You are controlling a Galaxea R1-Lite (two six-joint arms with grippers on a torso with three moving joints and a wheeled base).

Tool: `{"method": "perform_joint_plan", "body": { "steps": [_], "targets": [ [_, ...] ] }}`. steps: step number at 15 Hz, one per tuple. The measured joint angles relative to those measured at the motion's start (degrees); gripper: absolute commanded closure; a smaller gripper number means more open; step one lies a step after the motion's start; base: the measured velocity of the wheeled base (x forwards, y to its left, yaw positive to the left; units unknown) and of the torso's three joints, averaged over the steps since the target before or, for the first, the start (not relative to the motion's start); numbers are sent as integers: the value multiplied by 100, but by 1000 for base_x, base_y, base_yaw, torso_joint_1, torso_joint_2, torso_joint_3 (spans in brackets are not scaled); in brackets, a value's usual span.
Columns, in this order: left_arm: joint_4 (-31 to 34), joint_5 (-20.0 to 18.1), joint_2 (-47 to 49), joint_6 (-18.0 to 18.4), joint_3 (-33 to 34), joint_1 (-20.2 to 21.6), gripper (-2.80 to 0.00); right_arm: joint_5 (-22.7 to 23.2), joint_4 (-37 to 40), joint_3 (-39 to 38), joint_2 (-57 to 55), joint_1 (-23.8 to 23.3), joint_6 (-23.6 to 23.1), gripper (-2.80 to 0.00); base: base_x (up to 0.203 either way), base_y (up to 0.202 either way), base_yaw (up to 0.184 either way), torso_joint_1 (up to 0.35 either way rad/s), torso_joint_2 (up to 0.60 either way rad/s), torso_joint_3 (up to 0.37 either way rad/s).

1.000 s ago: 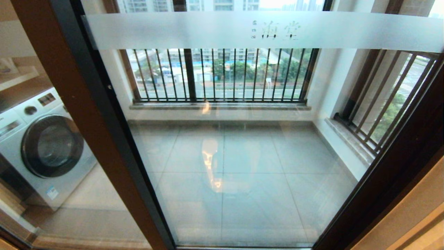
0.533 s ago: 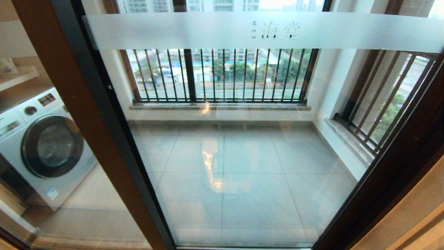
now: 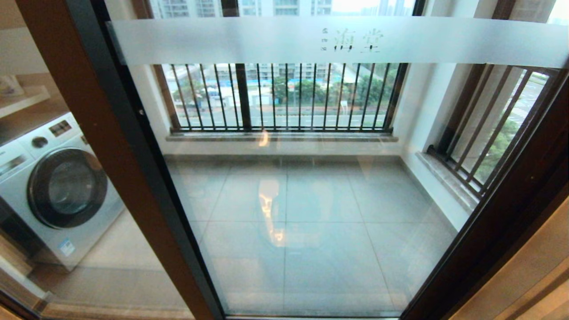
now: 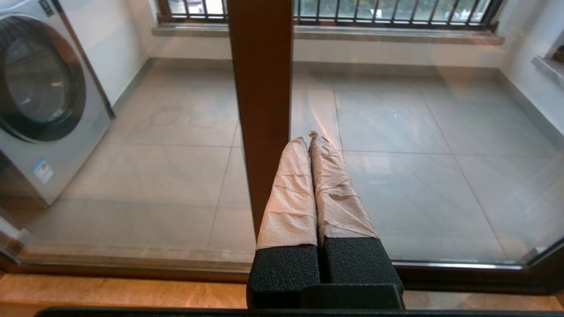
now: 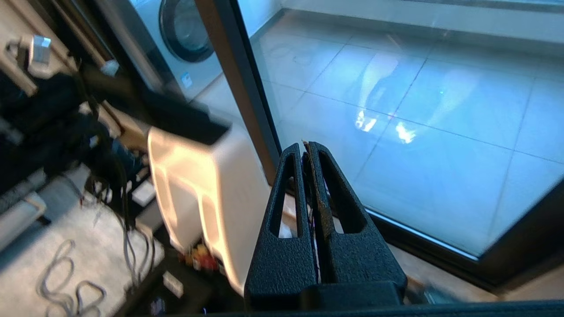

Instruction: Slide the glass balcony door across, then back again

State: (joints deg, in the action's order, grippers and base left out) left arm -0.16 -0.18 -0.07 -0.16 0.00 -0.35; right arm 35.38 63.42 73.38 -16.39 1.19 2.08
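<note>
Glass fills most of the head view: the glass balcony door (image 3: 311, 191) spans the centre and right of the frame, its frosted band (image 3: 338, 40) with Chinese characters running across the top, its dark brown stile (image 3: 133, 178) slanting from upper left to lower centre. The door is seen closed against the frame at the lower right. A white washing machine (image 3: 58, 186) is seen through the neighbouring panel at the left edge, and a barred window (image 3: 284, 95) lies beyond the tiled balcony floor (image 3: 311, 231). No arm is caught in the head view. In the left wrist view the left gripper (image 4: 310, 141) is held with its paper-wrapped fingers (image 4: 291, 193) pressed together, pointed at the stile, apparently short of it. In the right wrist view the right gripper (image 5: 305, 147) is likewise closed on nothing, aimed toward the lower glass beside the robot's white body (image 5: 207, 193).
</note>
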Motion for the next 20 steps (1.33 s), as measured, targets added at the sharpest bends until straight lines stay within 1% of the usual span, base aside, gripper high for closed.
{"method": "perform_joint_plan", "body": {
  "steps": [2,4,6,7,8,10,12,14,16,17,18,19,20],
  "targets": [
    [-6,0,0,0,0,2,0,-462,180,-80,303,-27,-102,0,0,0,0,0,0,0],
    [-5,0,0,0,0,-1,0,-867,503,-319,656,-104,-404,0,0,0,0,0,0,0],
    [-5,0,0,-2,0,0,0,-1399,473,-1011,1011,-124,-793,0,0,0,0,0,0,0],
    [-5,0,0,0,0,2,0,-1775,309,-1440,1179,-132,-1013,0,0,0,0,0,0,0],
    [-5,2,0,0,0,2,0,-2116,21,-1919,1320,-135,-1063,0,0,0,0,0,0,0],
    [-6,0,0,0,0,2,0,-2564,-792,-2919,1488,-137,-1057,0,0,0,0,0,0,0],
    [-6,1,0,0,0,0,0,-2930,-1827,-4053,1571,-137,-1073,0,0,0,0,0,0,0],
    [-6,0,0,0,0,0,0,-3295,-3120,-5312,1613,-135,-1254,0,0,0,0,0,0,0],
    [-9,0,0,0,0,0,0,-3559,-4726,-6498,1632,-137,-1378,0,0,0,0,0,0,0],
    [-6,-2,0,2,0,0,0,-3564,-5503,-6883,1634,-137,-1325,0,0,0,0,0,0,0],
    [-6,0,0,2,0,0,0,-3467,-6181,-7107,1637,-135,-1186,0,0,0,0,0,0,0],
    [-6,0,0,2,0,0,0,-3392,-6443,-7195,1637,-135,-1035,0,0,0,0,0,0,0],
    [-9,0,0,2,0,0,0,-3355,-6411,-7222,1637,-132,-818,0,0,0,0,0,0,0]
  ]
}}
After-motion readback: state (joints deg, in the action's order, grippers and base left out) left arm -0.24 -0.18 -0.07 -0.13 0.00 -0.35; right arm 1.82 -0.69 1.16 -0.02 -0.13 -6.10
